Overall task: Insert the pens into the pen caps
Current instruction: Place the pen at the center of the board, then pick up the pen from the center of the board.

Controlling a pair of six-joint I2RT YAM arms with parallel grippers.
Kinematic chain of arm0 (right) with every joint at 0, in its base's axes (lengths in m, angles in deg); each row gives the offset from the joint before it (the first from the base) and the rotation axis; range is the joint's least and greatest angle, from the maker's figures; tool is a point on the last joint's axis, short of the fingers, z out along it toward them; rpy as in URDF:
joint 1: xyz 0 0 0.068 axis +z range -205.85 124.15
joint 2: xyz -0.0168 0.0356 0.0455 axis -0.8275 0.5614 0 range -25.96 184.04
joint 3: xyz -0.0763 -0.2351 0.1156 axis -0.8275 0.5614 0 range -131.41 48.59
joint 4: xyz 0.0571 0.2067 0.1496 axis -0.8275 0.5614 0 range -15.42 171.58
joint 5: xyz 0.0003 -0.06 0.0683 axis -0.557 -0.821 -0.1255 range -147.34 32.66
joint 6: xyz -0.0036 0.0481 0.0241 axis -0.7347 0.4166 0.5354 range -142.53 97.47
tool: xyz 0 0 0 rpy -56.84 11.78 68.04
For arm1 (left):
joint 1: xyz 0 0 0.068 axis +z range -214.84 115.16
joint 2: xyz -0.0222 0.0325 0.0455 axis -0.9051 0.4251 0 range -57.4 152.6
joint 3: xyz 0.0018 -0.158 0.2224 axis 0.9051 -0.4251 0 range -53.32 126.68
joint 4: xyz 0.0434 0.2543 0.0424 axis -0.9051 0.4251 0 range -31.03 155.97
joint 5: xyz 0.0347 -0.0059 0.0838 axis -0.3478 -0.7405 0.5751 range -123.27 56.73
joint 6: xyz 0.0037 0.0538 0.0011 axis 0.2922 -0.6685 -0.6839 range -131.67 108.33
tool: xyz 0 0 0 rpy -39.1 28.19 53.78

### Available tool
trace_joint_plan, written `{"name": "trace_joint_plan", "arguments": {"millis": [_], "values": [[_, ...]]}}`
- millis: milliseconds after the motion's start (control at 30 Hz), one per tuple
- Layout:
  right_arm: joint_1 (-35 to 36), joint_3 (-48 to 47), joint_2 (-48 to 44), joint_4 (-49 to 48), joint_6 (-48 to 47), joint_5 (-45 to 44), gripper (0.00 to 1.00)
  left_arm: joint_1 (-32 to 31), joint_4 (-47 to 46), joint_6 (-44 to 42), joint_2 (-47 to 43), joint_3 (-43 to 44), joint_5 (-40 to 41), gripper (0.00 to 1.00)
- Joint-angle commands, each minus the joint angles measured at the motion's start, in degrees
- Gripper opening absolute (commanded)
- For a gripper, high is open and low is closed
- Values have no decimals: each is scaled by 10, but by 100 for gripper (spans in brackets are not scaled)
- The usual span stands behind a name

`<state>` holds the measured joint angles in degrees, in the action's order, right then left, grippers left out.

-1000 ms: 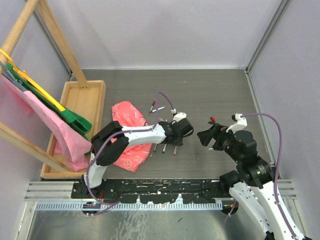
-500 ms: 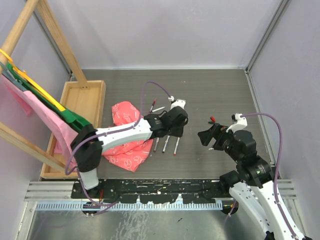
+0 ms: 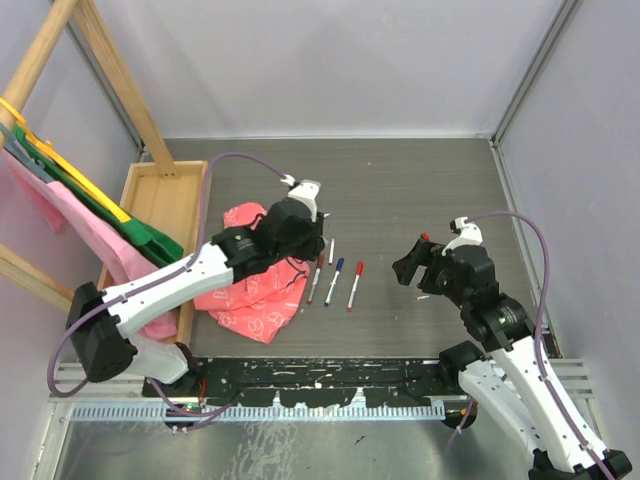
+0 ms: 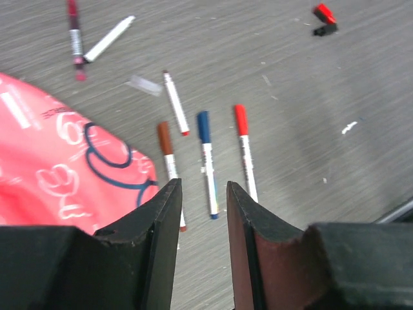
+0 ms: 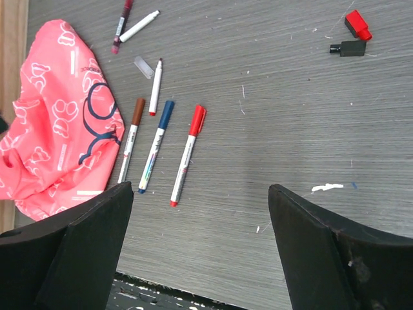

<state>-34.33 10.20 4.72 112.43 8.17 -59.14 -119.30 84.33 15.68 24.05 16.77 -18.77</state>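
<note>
- My left end effector (image 4: 201, 187) rises above the row of three pens (image 5: 156, 145) mid-counter, jaws narrowly parted and empty; drawing back from them, I judge.
- My right end effector (image 5: 200, 190) gapes wide, empty.
- A red cap (image 5: 357, 24) and black cap (image 5: 348, 47) lie toward the right edge.
- The counter (image 5: 290, 129) is dark, grained; pink cloth (image 5: 58, 116) at left.

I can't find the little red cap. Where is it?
In the right wrist view the red cap lies top right, just beside the black cap, far right of the red pen.
</note>
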Motion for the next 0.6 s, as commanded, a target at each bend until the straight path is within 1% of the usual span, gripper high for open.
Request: {"name": "trace_joint_plan", "arguments": {"millis": [0,133,300,433,567], "values": [[-2,-30,25,-36,-13,-16,90,53,2,-32,-61,-36,-34,35],[-2,-36,45,-39,-16,-11,90,95,12,-48,-78,-51,-63,38],[-2,-38,56,-40,-22,-7,90,135,12,-63,-62,-47,-94,38],[-2,-36,59,-39,-31,3,90,150,6,-76,-21,-25,-107,35],[-2,-34,61,-36,-46,10,90,160,9,-96,41,25,-120,32]]}}
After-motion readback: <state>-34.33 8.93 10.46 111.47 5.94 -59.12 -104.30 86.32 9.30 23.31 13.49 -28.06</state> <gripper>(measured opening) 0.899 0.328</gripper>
